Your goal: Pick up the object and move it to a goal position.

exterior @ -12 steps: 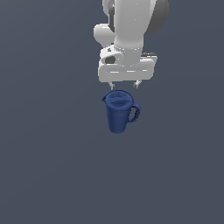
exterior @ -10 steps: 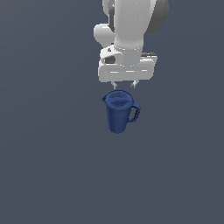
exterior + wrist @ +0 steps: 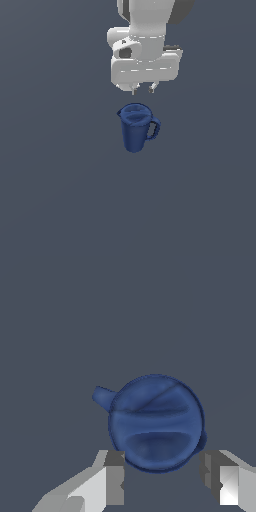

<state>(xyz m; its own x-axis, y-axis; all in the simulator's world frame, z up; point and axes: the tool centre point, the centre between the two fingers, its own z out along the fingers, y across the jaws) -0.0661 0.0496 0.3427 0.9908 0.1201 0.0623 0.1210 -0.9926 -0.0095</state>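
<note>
Beneath the claw [image 3: 142, 90] spreads a flat, featureless slate-grey surface [image 3: 55, 190] that fills both views edge to edge; no wall, edge or horizon breaks it, so whether it is a bench or a floor cannot be told.

The white arm [image 3: 145, 30] is cut off at the upper border of the exterior view, and only its lower end, wrist block and two short fingertips [image 3: 133, 91] show. The wrist view catches just the inner ends of both fingers [image 3: 114, 476], cropped by the frame. The pitcher's base is hard to make out against the dark ground, and its shadow is barely visible.

A dark blue pitcher [image 3: 136, 127] stands upright directly under the claw, apart from it, with a clear gap of grey between the fingertips and its rim. Its loop handle [image 3: 154, 129] sticks out toward the exterior view's right, and the small spout [image 3: 120, 113] points the opposite way. From the wrist camera the pitcher [image 3: 156, 422] is seen from above, its round open mouth lying between and just ahead of the two fingers, spout [image 3: 102, 397] jutting to one side.

The claw's fingers are parted, roughly as wide as the pitcher's body, and they grip nothing.
</note>
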